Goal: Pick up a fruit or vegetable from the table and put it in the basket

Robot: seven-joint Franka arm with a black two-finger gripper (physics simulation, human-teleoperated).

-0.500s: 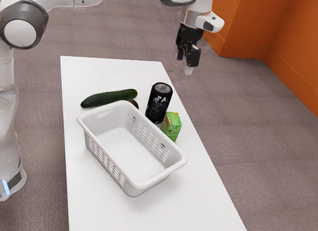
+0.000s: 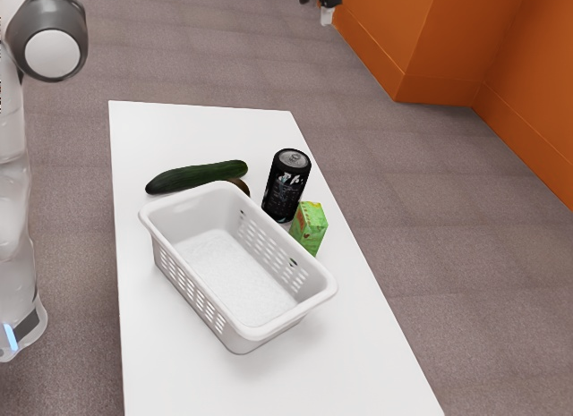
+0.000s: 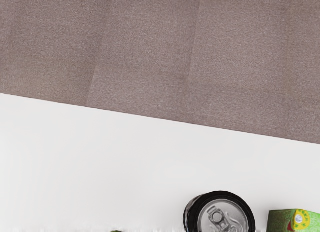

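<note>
The exterior view shows the pincer (image 2: 317,4) up high, past the worktop's (image 2: 201,125) far edge. Its fingers look spread, with nothing between them. The cucumber (image 2: 197,175) lies near the far left corner, between the left edge and the can (image 2: 286,185). A brown round thing (image 2: 240,185) is partly hidden behind the basket (image 2: 235,335).

The basket's rim is very near both foods. If the pincer comes down too close to it, it could bump the rim and push the basket. The tall can stands near the right edge, so a low swing from that side could knock it over, maybe off. The green box (image 2: 309,226) is close to that edge too. The cucumber is long, so gripping it by one end could make it tip or catch on the rim.

There is open room from the cucumber to the far edge, so coming down from there looks safer.
</note>
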